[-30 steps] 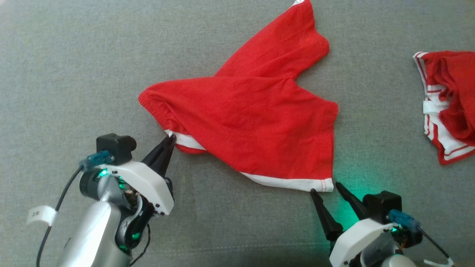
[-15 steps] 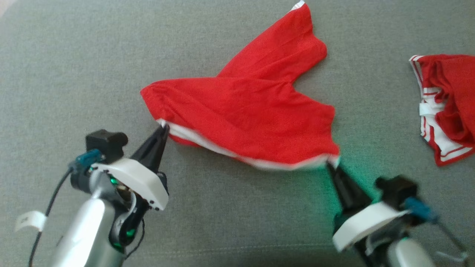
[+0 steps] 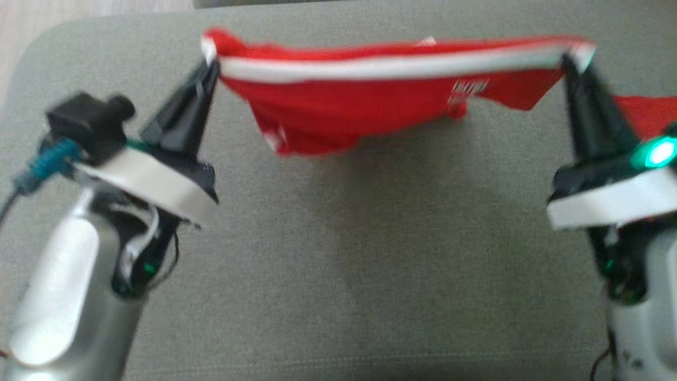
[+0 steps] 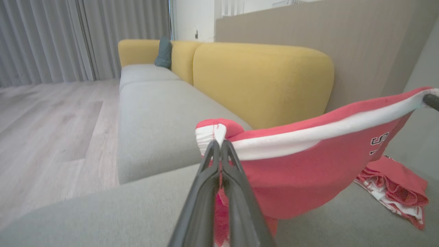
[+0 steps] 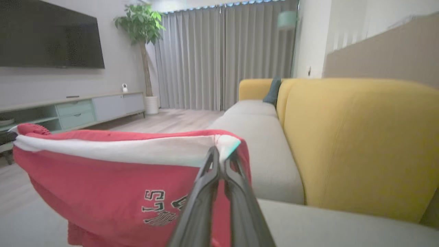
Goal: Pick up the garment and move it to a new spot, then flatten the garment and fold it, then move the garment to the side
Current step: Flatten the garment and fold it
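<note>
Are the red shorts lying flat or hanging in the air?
Hanging. The left gripper and right gripper pinch the white band, stretching the red shorts between them.

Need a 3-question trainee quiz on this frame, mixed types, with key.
1. True or false: the left gripper and the right gripper are both shut on the white band of the red garment.
2. The red garment is: A) lying flat; B) hanging stretched between the grippers; C) folded in a neat stack.
3. What lies on the grey cushion to the robot's right?
Key: 1 true; 2 B; 3 a second red garment.
</note>
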